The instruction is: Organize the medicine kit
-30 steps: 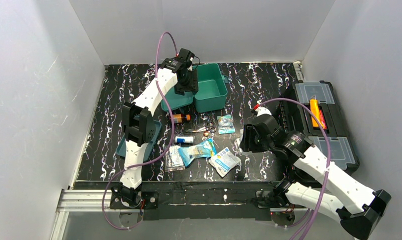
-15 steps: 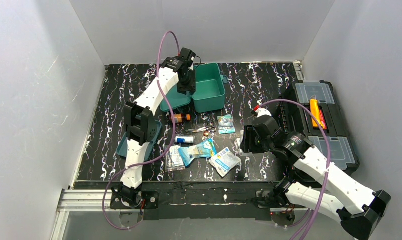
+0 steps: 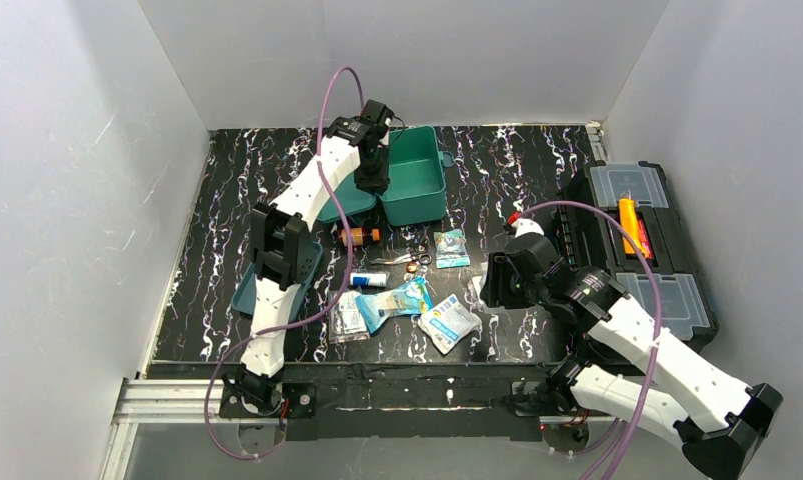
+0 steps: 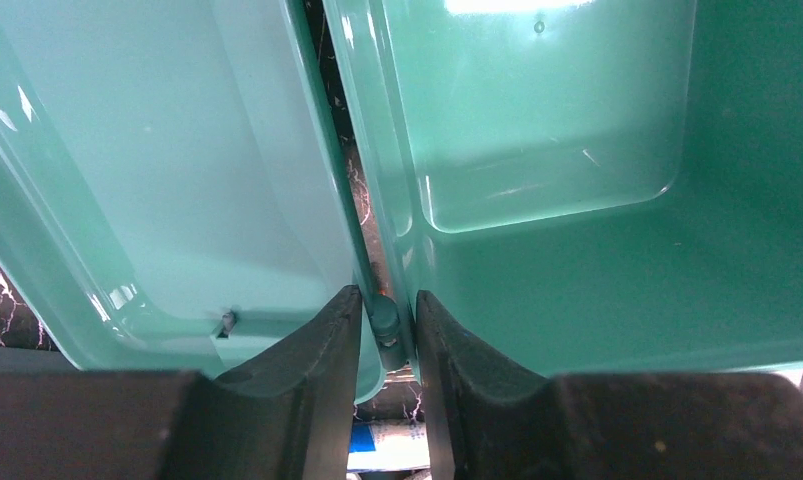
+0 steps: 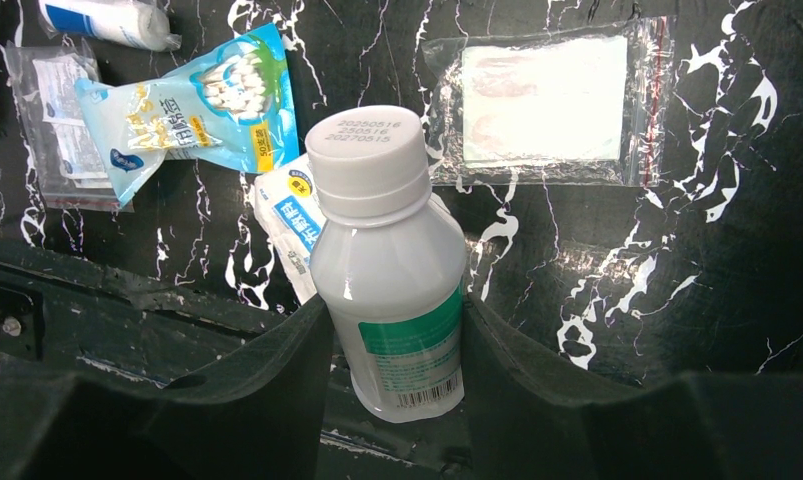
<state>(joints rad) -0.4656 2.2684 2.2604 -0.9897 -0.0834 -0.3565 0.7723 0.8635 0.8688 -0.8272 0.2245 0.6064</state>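
Fingers (image 4: 307, 360) of the left gripper (image 4: 387, 297) pinch the hinge between the medicine kit (image 4: 537, 200) and its open lid (image 4: 157, 170). They have dragged the kit slightly left, perhaps to square it. Well in front of the kit, the right gripper (image 5: 392, 325) stays clamped on a white bottle (image 5: 387, 250), ready for loading.

White walls (image 3: 77, 200), black (white-veined) tabletop (image 3: 537, 170)

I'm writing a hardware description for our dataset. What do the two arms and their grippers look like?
The left arm and right arm have white shells with black joint housings. A purple cable runs along each. The left gripper and right gripper are matte black with thick, curved fingers.
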